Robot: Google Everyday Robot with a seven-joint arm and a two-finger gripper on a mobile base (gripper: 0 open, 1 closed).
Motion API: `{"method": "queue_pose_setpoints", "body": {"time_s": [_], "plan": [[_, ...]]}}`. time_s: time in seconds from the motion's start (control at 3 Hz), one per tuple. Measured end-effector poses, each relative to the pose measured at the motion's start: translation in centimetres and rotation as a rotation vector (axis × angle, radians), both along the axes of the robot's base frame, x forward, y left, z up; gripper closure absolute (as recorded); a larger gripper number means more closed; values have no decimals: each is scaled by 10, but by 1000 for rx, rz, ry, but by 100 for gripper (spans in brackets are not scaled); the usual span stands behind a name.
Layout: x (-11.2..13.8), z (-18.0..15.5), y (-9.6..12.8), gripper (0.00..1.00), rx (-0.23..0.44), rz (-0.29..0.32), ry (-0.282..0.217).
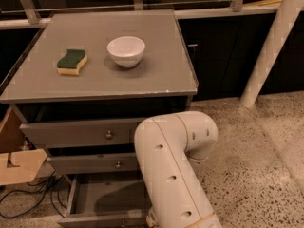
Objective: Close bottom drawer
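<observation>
Gripper lies out of sight past the lower edge, at the end of the white arm point(173, 175), so whether it is apart or together cannot be told. From the left: a cardboard box point(19, 167) beside the grey cabinet point(156, 70). A green-and-yellow sponge point(72, 62) and a white bowl point(126, 50) sit on its top. The bottom drawer point(109, 196) stands pulled out under two knobbed drawers point(71, 134), the arm covering its right part. A white post point(270, 51) stands far right.

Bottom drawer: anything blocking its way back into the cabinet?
Nothing visible: the bottom drawer stands open with a bare inside, though the arm hides its right part. The gripper is out of view, beyond the arm's lower end.
</observation>
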State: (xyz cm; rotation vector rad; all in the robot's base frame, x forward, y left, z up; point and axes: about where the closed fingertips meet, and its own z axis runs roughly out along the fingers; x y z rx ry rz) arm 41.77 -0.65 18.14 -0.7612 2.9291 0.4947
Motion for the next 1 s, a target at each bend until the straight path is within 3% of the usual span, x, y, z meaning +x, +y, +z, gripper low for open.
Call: {"method": "queue_pose_setpoints", "body": {"time_s": [0.33, 1.0], "plan": [[18, -3, 10, 100, 7, -9, -22], [19, -3, 12, 59, 9, -10, -26]]}}
